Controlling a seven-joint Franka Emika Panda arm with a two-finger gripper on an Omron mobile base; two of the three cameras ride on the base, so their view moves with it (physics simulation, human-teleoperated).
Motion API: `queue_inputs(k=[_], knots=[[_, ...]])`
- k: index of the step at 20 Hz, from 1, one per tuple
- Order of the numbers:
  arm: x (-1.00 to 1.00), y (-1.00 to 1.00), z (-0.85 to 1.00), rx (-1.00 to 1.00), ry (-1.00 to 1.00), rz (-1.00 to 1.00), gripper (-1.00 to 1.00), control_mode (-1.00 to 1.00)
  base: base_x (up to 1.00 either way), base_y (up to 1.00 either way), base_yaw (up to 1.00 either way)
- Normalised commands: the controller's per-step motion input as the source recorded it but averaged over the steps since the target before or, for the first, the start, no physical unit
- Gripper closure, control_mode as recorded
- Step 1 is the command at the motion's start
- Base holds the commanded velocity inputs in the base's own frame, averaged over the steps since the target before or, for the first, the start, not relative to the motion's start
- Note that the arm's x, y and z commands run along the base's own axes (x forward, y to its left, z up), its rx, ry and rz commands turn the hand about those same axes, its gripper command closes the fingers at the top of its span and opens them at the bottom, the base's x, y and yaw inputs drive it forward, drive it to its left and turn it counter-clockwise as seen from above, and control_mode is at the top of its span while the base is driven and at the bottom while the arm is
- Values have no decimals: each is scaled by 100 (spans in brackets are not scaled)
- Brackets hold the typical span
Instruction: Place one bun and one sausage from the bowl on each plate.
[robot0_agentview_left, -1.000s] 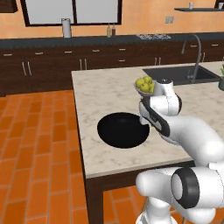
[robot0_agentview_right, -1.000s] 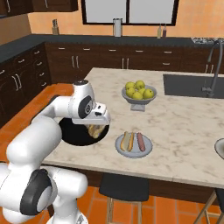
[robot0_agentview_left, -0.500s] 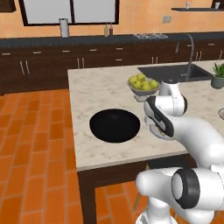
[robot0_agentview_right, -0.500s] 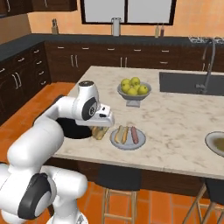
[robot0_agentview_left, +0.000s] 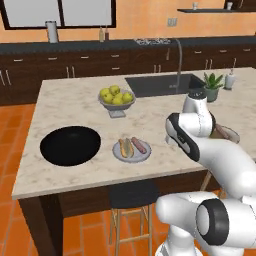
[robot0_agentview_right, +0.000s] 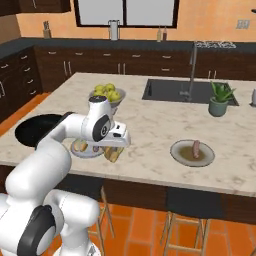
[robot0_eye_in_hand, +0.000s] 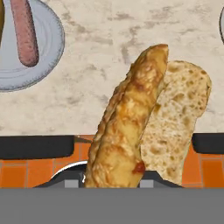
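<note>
The tool (robot0_agentview_right: 116, 148) is clamped on a bun (robot0_eye_in_hand: 131, 127), carried above the counter (robot0_agentview_right: 150, 125) edge, likely bound for the brown plate (robot0_agentview_right: 192, 153) that has only a sausage (robot0_agentview_right: 196, 148). Farther off, the blue plate (robot0_agentview_left: 132, 150) looks complete, the bowl (robot0_agentview_left: 70, 145) emptied.

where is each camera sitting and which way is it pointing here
Left base view: behind the arm on its left, looking forward and down over the island at the bowl and pale plate; white arm at lower right.
Right base view: behind on the right; arm at lower left, bun under the gripper.
Hand view: on the hand, looking along the held bun at the counter.
Both base views share the fruit bowl and sink.
</note>
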Motion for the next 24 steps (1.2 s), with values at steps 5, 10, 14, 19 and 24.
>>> queue_inputs(k=[5,10,14,19,24], knots=[[0,0,0,0,0,0,100,100,0,-93,0],[0,0,0,0,0,0,100,100,0,-80,-1],[0,0,0,0,0,0,100,100,0,-53,0],[0,0,0,0,0,0,100,100,6,-51,0],[0,0,0,0,0,0,100,100,14,-39,0]])
